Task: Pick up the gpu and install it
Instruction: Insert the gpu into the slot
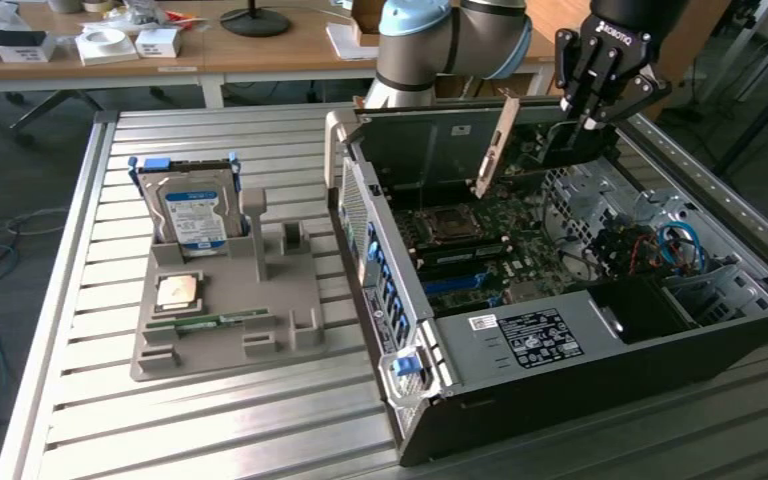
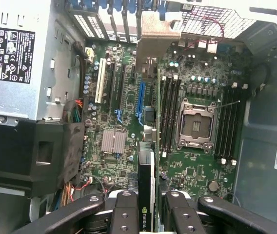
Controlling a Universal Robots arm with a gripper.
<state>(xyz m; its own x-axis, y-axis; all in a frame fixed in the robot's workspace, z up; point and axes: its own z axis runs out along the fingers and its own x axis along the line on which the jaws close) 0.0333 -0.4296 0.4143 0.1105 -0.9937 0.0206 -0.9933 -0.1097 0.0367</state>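
Hand point(image 1: 587, 118) is clamped on the gpu point(image 1: 554, 150), fingers part-way closed with the card's thickness between them. Wrist view confirms it: dark finger pads point(image 2: 124, 214) on either side of the card, hand point(image 2: 148, 207) gripping one end, gpu point(image 2: 146, 175) seen edge-on with a green logo sticker near the grip.

Exterior view: hand and card sit at the upper right of the frame, over the open computer case point(image 1: 398, 300). The card hangs on edge and slightly tilted, with its pale bracket point(image 1: 495, 150) towards the exterior view's left. It looks raised above the motherboard point(image 1: 491, 250), not seated.

Wrist view adds the look straight down:
- bracket point(image 2: 154, 29) at the far end of the card
- motherboard point(image 2: 124, 97) under it
- card line running between the blue slot point(image 2: 139, 97) and the memory slots point(image 2: 168, 112)
- open CPU socket point(image 2: 196, 126) beyond those
- small finned heatsink point(image 2: 113, 141)
- power supply point(image 2: 16, 58) with its label

I can't tell the gap to the slot from here.

Exterior view adds the rest of the worktop point(image 1: 77, 400). A grey parts tray point(image 1: 277, 310) sits at mid-left, well apart from the hand, holding:
- an upright hard drive point(image 1: 197, 215) with a blue label
- a CPU chip point(image 1: 177, 292)
- a green memory stick point(image 1: 211, 322)
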